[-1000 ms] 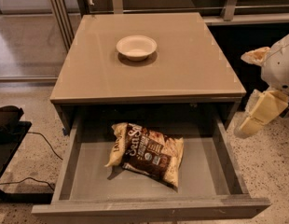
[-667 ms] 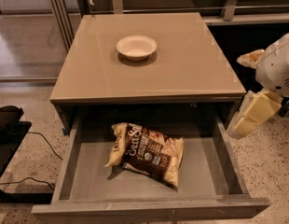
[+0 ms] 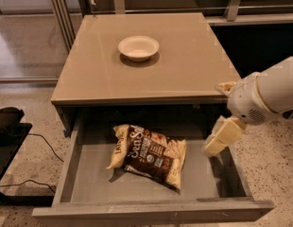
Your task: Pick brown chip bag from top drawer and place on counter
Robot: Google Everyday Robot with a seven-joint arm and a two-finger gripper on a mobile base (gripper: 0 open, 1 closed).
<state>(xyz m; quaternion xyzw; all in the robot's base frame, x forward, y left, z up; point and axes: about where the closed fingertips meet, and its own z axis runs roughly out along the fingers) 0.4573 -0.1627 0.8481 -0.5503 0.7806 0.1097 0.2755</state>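
The brown chip bag [image 3: 151, 154] lies flat on the bottom of the open top drawer [image 3: 203, 181], left of its middle, with its cream ends to the left and right. The counter [image 3: 184, 65] is the glossy tan top above the drawer. My gripper [image 3: 220, 115] comes in from the right on a white arm. It hangs over the drawer's right side, right of the bag and apart from it. Its cream fingers [image 3: 223, 136] stand apart, open and empty.
A white bowl [image 3: 138, 47] stands on the counter toward the back. A black object with cables [image 3: 9, 136] lies on a black table at the left. Metal frame legs [image 3: 61, 13] stand behind the cabinet.
My gripper has moved left, from beside the cabinet to over the drawer's right side. The bag and bowl have not moved.
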